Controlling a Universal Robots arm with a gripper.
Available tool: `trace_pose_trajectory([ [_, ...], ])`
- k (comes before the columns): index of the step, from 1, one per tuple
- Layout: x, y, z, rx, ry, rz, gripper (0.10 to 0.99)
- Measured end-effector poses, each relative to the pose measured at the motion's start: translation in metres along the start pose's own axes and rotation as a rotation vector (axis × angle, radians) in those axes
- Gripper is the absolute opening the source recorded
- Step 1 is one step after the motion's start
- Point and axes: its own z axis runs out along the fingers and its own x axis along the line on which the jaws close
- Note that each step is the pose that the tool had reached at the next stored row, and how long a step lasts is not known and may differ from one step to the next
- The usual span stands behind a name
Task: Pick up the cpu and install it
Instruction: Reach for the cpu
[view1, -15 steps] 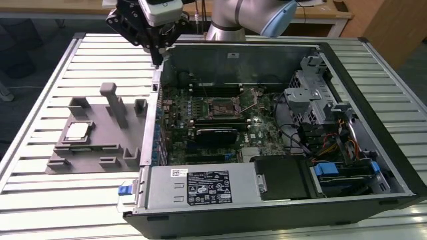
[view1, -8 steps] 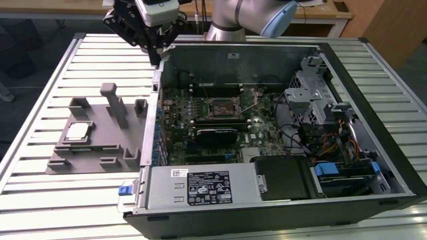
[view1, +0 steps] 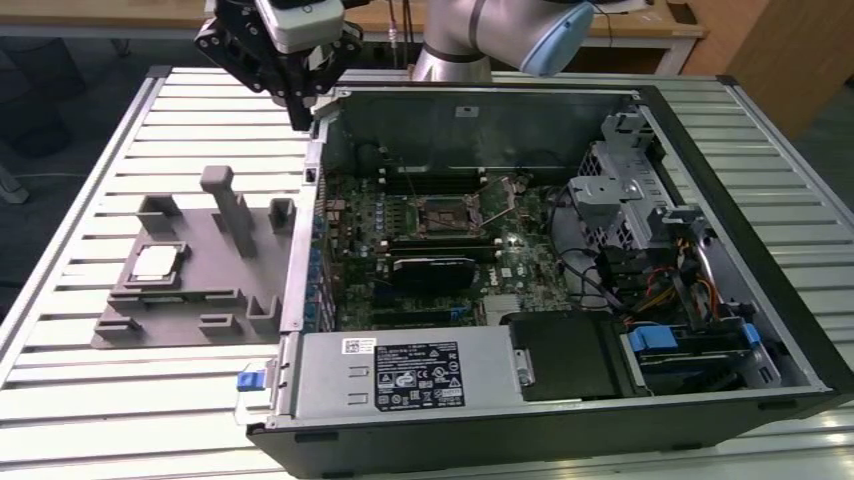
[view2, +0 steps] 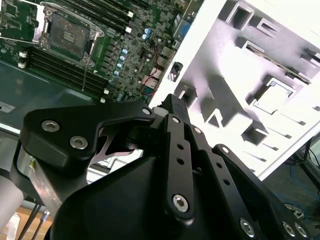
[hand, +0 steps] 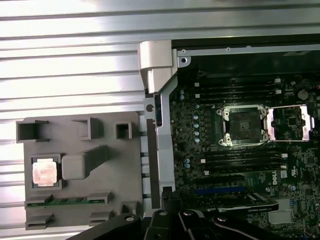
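The cpu (hand: 44, 172) lies in a pocket of the grey holder (hand: 125, 167) on the desk (hand: 70, 65), the motherboard socket (hand: 243, 125) stands open, and the pincer (view1: 304, 105) is pressed together.

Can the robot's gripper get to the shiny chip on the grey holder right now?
Probably yes. The cpu lies uncovered, top up, on the grey holder, and the gripper hangs higher up with open space between them.

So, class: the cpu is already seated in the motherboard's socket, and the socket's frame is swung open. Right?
No. The cpu lies in the grey holder beside the case, not in the socket, which is empty; the first wrist view shows it. The frame is indeed swung open.
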Motion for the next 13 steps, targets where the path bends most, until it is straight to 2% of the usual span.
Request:
trace_pose_trajectory([
  [13,0.0103,-0.0008,-0.0003,0.0,0.0,0.0,0.106],
])
